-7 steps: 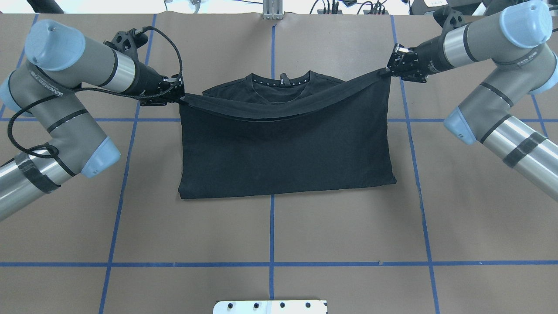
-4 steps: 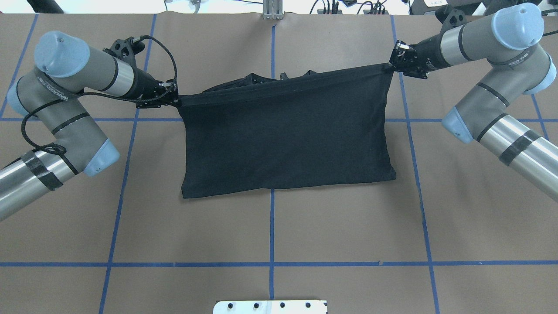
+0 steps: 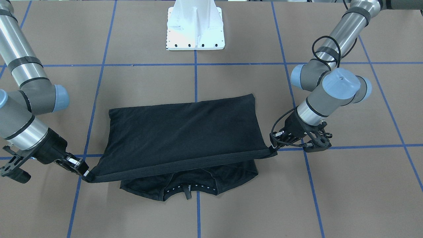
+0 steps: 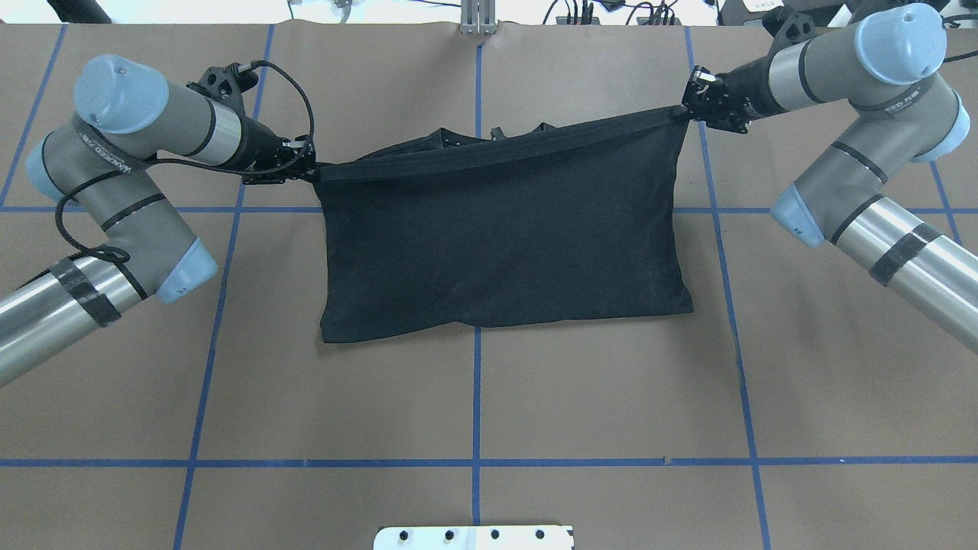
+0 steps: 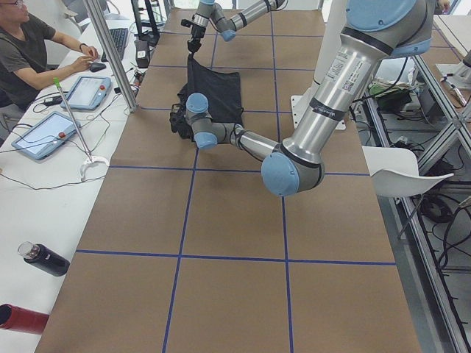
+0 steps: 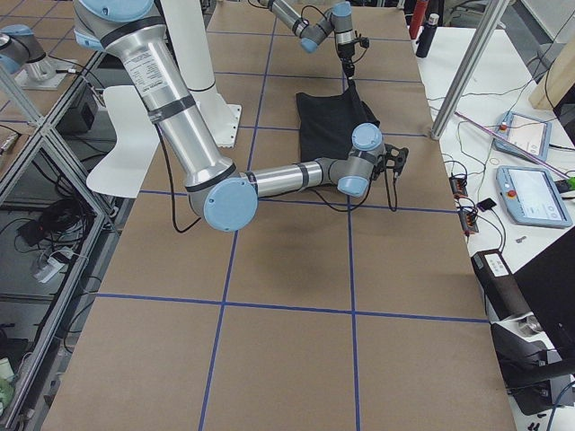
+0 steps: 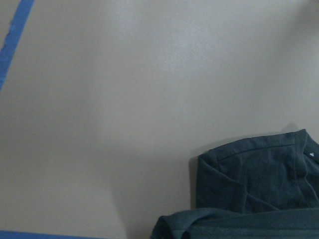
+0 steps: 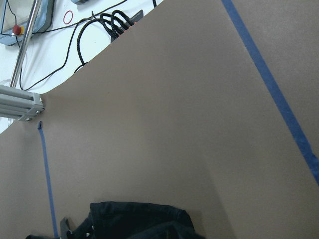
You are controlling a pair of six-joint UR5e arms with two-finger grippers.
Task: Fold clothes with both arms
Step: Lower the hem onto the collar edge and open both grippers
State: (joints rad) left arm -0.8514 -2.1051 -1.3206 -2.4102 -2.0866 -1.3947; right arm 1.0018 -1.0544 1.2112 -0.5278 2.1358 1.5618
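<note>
The black T-shirt (image 4: 497, 229) lies half folded on the brown table, plain side up. Its hemmed edge (image 3: 178, 164) is lifted and pulled taut between both grippers. My left gripper (image 4: 309, 169) is shut on one end of that edge; in the front view my left gripper (image 3: 272, 148) is on the right. My right gripper (image 4: 684, 111) is shut on the other end, seen on the left in that view. The collar part (image 3: 186, 186) rests flat on the table below the raised edge, mostly hidden from overhead. The wrist views show the shirt's shoulder (image 7: 259, 174) and its collar end (image 8: 134, 219).
Blue tape lines (image 4: 477, 397) grid the table. The white pedestal base (image 3: 195, 29) stands on the robot's side. Past the far edge are cables and a metal post (image 4: 477, 15). A person (image 5: 29, 51) sits at a side bench with tablets and bottles (image 5: 44, 259).
Both grippers carried the taut hem away from the robot, over the collar, which is now nearly covered from overhead. The right gripper went about as far across the table as the left. The near fold shifted slightly.
</note>
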